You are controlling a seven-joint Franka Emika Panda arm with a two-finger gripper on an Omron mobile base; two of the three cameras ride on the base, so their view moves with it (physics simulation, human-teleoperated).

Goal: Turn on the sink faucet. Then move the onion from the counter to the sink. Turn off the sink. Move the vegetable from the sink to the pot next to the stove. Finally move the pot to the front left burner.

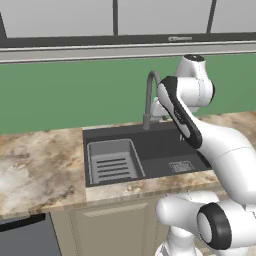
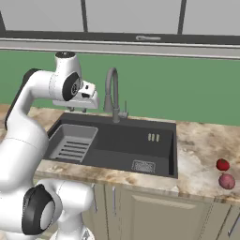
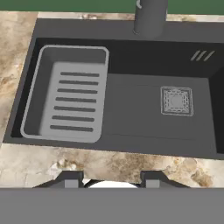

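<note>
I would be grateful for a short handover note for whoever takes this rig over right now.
Gripper: jaws apart, holding nothing, hovering high in front of the sink, well away from the faucet.
Two small reddish round things lie on the counter right of the sink; one should be the onion.
Done: nothing visible; no water is seen running.
Left: faucet on, and everything after.

Base views flank the sink (image 1: pixel 150 150) (hand view looks down closer).
</note>
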